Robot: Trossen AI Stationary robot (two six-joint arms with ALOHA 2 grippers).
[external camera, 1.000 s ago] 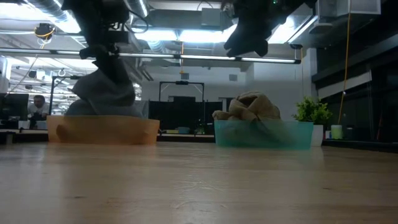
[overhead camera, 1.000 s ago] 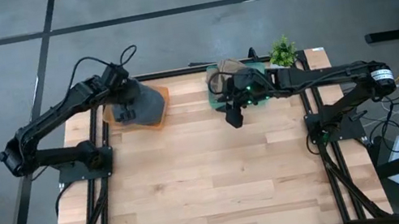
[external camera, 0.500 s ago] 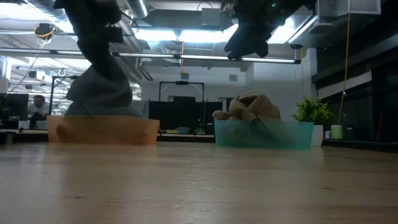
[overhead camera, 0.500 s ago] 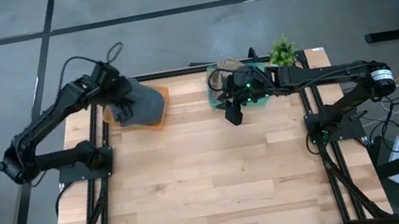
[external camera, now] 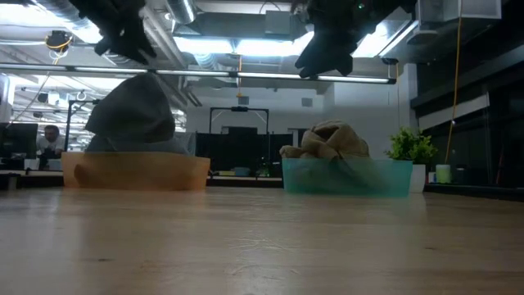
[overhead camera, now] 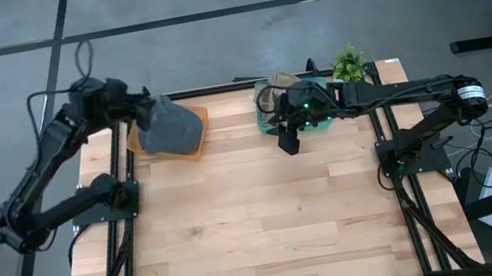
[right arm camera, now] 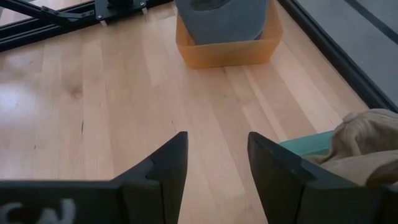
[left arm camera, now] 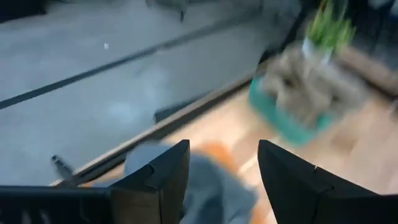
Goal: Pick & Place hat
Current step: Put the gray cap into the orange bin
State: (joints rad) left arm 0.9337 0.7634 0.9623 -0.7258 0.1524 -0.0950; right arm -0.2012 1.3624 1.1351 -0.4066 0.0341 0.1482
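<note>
A grey hat [overhead camera: 173, 127] sits crown up in an orange bin [overhead camera: 203, 115] at the table's far left, and it bulges above the bin's rim [external camera: 135, 172]. My left gripper [overhead camera: 148, 110] hangs open just above and to the left of the grey hat [external camera: 131, 115], touching nothing. In the left wrist view the hat [left arm camera: 214, 186] shows below the open fingers [left arm camera: 221, 149]. A tan hat [external camera: 327, 139] lies in a teal bin [external camera: 348, 176] at the far right. My right gripper [overhead camera: 288, 143] hovers open in front of that bin, high above the table [external camera: 315, 61].
A small potted plant [overhead camera: 348, 64] stands at the far right corner beside the teal bin [right arm camera: 305, 146]. The wooden tabletop [overhead camera: 260, 217] stretches bare from the two bins to the near edge. Each arm's base is clamped at a side edge of the table.
My left gripper has opened and let go of the grey hat. It then rose and drew back toward the table's far left corner, rolling as it went. The hat stays in the orange bin, its crown standing a little higher. My right gripper has kept still.
</note>
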